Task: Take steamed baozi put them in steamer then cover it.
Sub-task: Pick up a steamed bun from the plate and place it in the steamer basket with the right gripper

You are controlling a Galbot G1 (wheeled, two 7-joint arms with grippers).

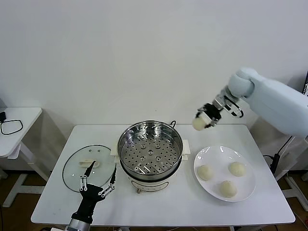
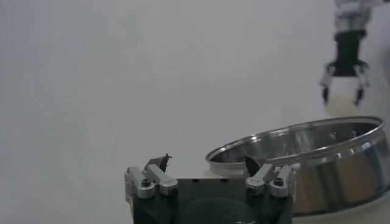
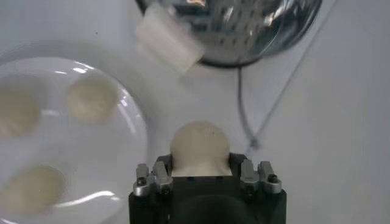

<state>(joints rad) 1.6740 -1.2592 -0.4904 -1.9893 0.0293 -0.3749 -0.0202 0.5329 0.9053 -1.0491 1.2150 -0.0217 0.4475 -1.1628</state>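
White table (image 1: pixel 168 202), no legible writing; right pincer (image 1: pixel 208 118) clasping baozi (image 1: pixel 199 124), left pincer (image 1: pixel 98 179) wide.

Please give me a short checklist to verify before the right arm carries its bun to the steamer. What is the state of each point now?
1. Baozi held in the right gripper: ok, it sits between the fingers, lifted above the table.
2. Steamer open: ok, no lid on it and the perforated tray is bare.
3. Cover out of the way: ok, it lies flat on the table at the steamer's left.
4. Left gripper clear of the path: ok, it is open, low near the cover.
5. Remaining buns: ok, three lie on the white plate.
6. Grip firmness: cannot tell.
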